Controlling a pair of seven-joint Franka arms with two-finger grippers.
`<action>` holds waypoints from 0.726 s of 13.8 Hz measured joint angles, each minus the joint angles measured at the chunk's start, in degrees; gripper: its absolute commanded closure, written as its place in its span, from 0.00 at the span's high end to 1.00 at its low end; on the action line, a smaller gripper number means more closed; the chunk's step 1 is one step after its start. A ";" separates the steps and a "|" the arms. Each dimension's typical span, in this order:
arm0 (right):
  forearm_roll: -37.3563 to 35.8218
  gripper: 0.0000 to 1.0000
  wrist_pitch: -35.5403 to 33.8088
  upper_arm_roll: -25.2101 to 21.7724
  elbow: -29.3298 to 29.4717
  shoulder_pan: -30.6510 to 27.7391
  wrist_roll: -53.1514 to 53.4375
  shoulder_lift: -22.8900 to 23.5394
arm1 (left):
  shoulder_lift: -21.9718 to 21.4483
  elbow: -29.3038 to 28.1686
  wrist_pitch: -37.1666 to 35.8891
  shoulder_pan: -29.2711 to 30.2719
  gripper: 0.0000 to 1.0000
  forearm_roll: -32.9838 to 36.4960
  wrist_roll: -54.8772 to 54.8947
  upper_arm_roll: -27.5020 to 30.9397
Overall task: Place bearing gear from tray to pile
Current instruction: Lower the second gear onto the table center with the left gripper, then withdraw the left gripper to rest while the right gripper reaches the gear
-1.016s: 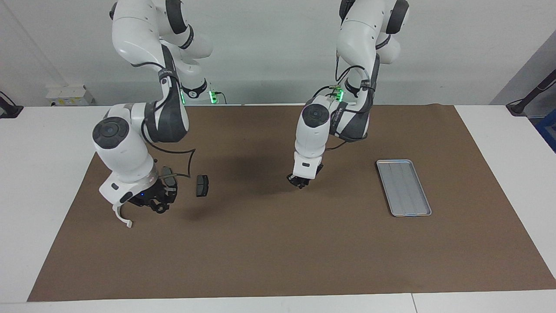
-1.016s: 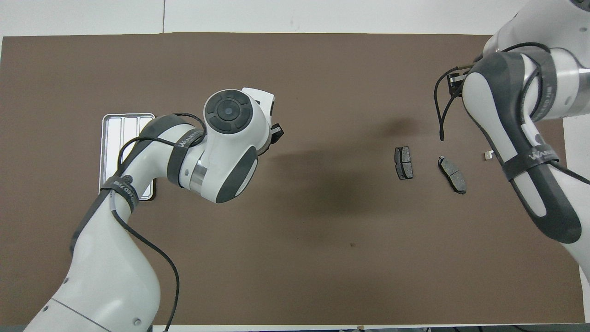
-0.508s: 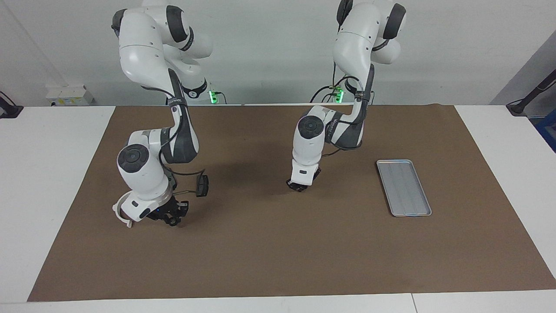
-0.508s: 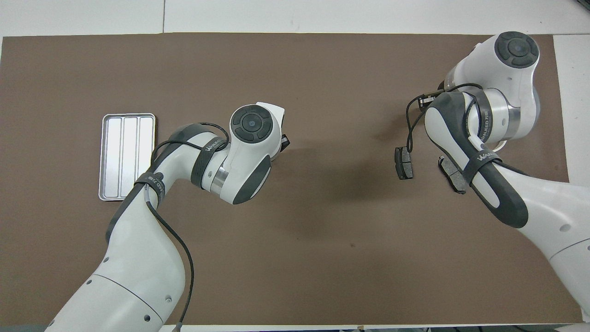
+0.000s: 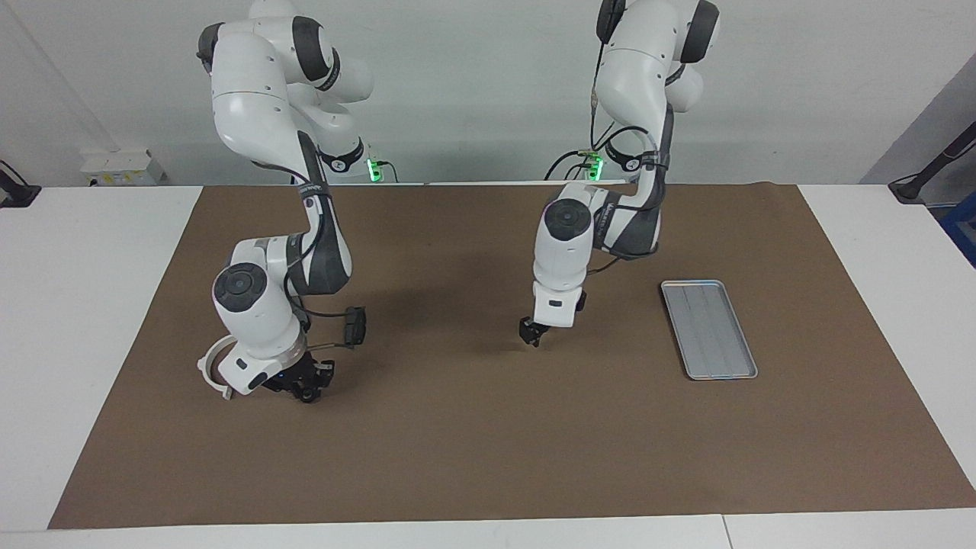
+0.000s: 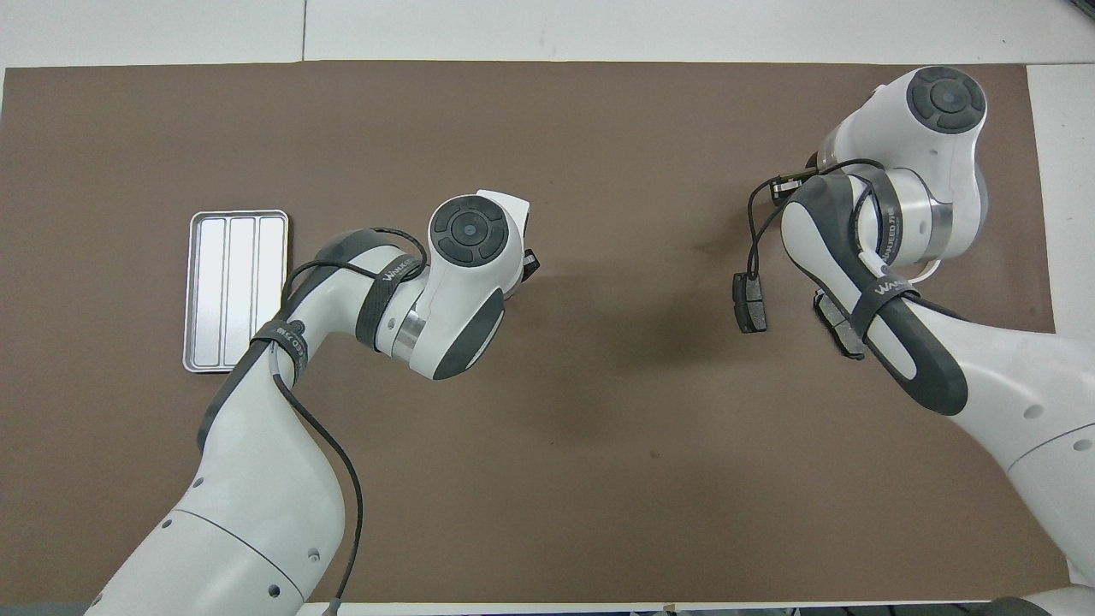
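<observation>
The silver tray point(image 5: 709, 328) point(image 6: 237, 291) lies bare at the left arm's end of the mat. No bearing gear shows in either view. The pile is at the right arm's end: a white half-ring bracket point(image 5: 207, 367) and two dark brake pads point(image 6: 748, 302) point(image 6: 843, 325), one of them point(image 5: 354, 325) plain in the facing view. My left gripper point(image 5: 531, 337) point(image 6: 530, 263) hangs just over the middle of the mat, away from tray and pile. My right gripper point(image 5: 305, 390) is low over the mat beside the bracket, hidden under its wrist in the overhead view.
A brown mat point(image 5: 488, 457) covers the table, with white table top showing around it. A black cable point(image 5: 328, 345) loops from the right arm down close to the nearer brake pad. The right arm's forearm covers part of the other pad from above.
The right gripper came down beside the bracket. The left wrist turned, and its gripper shifted slightly toward the tray.
</observation>
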 measured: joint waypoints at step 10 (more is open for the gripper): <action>0.06 1.00 -11.90 0.76 2.40 5.64 13.81 -4.60 | -22.68 0.07 -24.89 18.30 1.00 0.21 31.80 0.95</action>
